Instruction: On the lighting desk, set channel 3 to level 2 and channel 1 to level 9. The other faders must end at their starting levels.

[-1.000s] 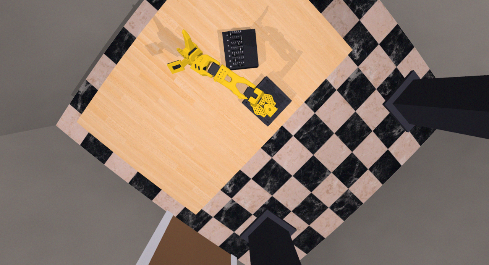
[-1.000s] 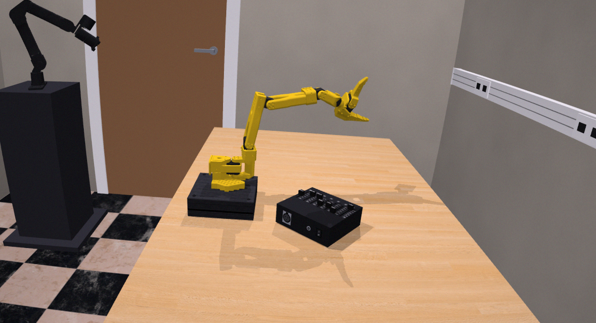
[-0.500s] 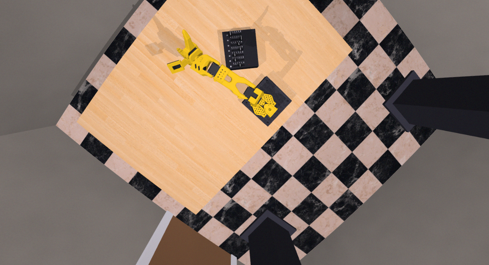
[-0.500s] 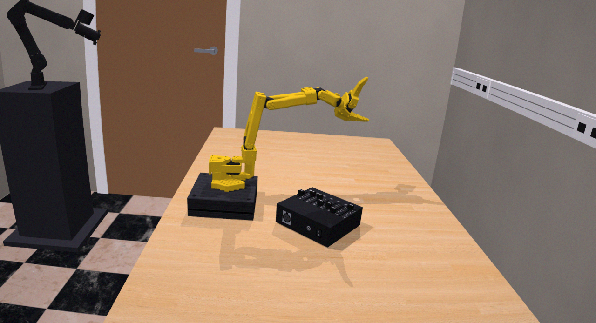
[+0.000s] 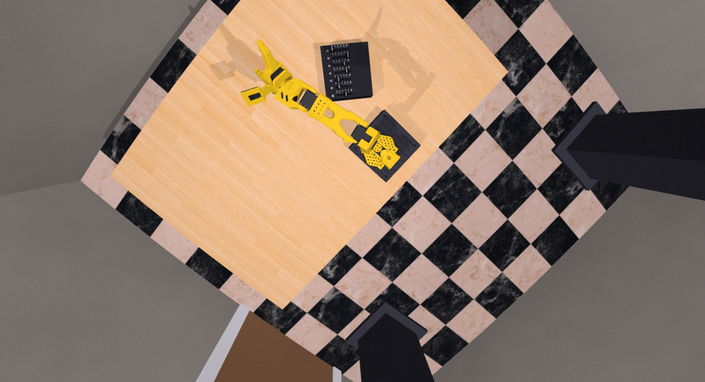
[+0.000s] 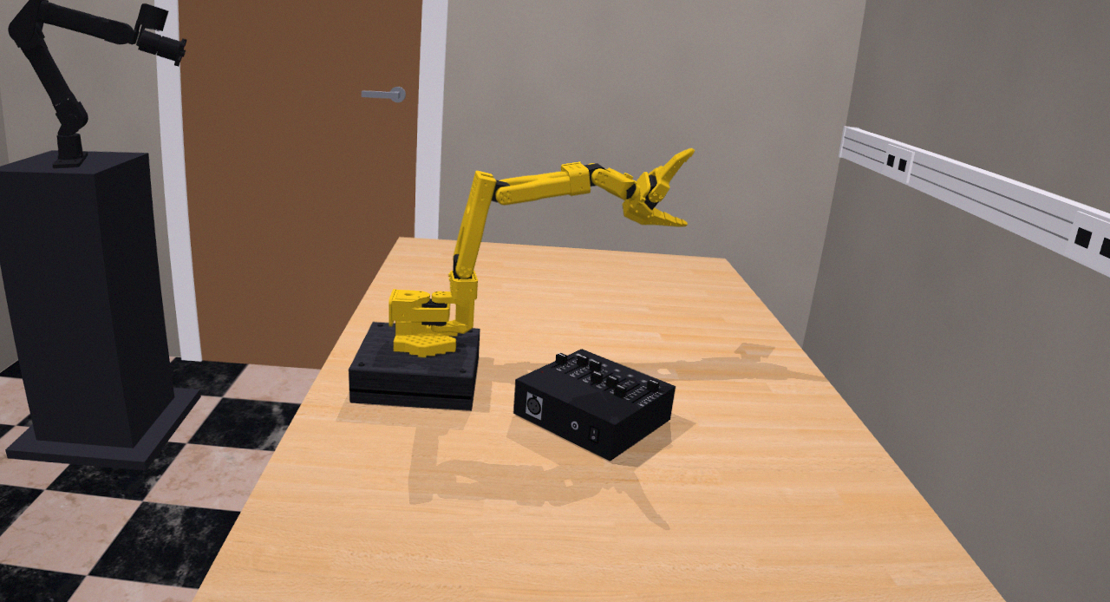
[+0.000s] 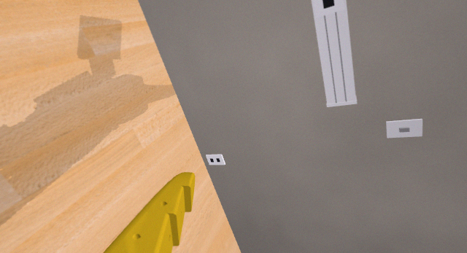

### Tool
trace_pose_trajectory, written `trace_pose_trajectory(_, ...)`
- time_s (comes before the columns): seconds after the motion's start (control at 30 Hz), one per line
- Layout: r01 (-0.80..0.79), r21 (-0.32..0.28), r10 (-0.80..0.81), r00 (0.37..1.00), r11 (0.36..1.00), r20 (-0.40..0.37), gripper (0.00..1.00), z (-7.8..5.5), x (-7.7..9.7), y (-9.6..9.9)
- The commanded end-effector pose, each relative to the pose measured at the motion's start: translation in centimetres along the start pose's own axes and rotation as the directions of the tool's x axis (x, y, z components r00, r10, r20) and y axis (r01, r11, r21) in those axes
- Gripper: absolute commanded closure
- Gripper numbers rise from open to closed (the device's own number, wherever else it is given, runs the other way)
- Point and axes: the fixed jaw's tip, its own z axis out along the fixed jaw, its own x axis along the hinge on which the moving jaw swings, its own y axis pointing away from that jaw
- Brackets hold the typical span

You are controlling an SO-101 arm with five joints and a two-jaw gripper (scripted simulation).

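Note:
The black lighting desk [image 5: 361, 69] [image 6: 560, 402] lies on the wooden table with several short faders in parallel rows on its top. The fader knobs stand at differing places along their slots. The channel numbers and levels are too small to read. The desk is not in the wrist view. My yellow gripper [image 5: 258, 56] [image 6: 688, 186] is wide open and empty, high above the table and well to the side of the desk. In the wrist view only one jaw [image 7: 157, 216] shows, over wood and wall.
My arm stands on a black base block [image 5: 386, 174] [image 6: 411, 390] close to the desk. A dark pedestal [image 6: 54, 304] with another black arm [image 6: 48, 66] stands beyond the table. A white socket rail [image 6: 969, 186] [image 7: 336, 63] runs along the wall.

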Motion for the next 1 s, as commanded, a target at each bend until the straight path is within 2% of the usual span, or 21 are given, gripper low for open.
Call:
trace_pose_trajectory(0.0, 0.001, 0.004, -0.001, 1.000, 1.000, 0.002, 1.00, -0.1, 0.0, -0.1)
trace_pose_trajectory(0.43, 0.047, -0.004, -0.047, 0.999, 0.999, -0.013, 1.00, -0.3, 0.4, -0.2)
trace_pose_trajectory(0.97, 0.236, -0.054, -0.240, 0.969, 0.970, -0.067, 1.00, -1.0, 2.5, -0.2)
